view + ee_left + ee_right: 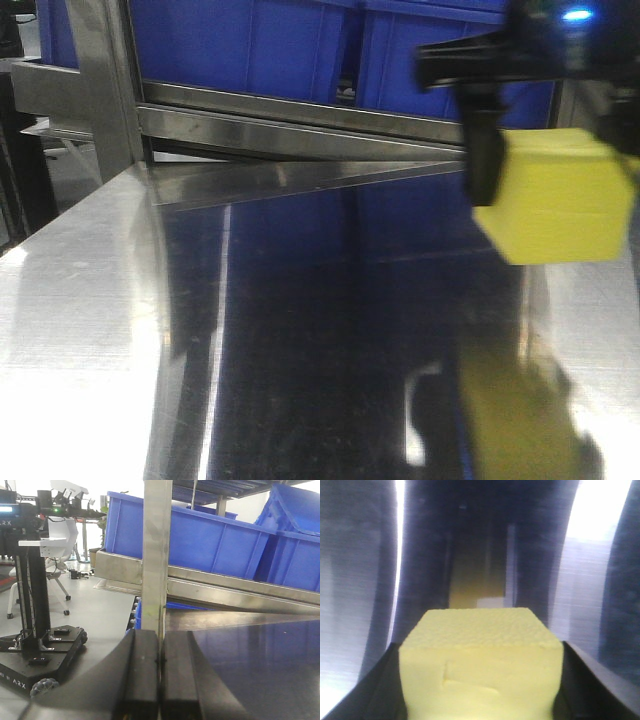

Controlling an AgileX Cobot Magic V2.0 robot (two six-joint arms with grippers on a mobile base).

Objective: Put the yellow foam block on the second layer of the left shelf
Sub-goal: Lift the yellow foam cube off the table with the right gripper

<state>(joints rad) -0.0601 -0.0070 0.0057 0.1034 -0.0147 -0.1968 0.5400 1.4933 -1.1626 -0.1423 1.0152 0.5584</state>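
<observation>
The yellow foam block (563,196) hangs above the shiny metal surface (90,330) at the right of the front view, and its yellow reflection shows below it. My right gripper (555,200) is shut on it, one black finger (485,150) down its left side. In the right wrist view the block (481,667) fills the space between the two black fingers (370,695). My left gripper (160,672) is shut with nothing in it, its pads pressed together, in front of a metal shelf post (156,555).
Blue plastic bins (300,45) sit on a metal shelf rail (300,125) behind the surface. In the left wrist view more blue bins (210,540) rest on the tilted shelf. A black wheeled robot base (35,655) stands on the floor at the left.
</observation>
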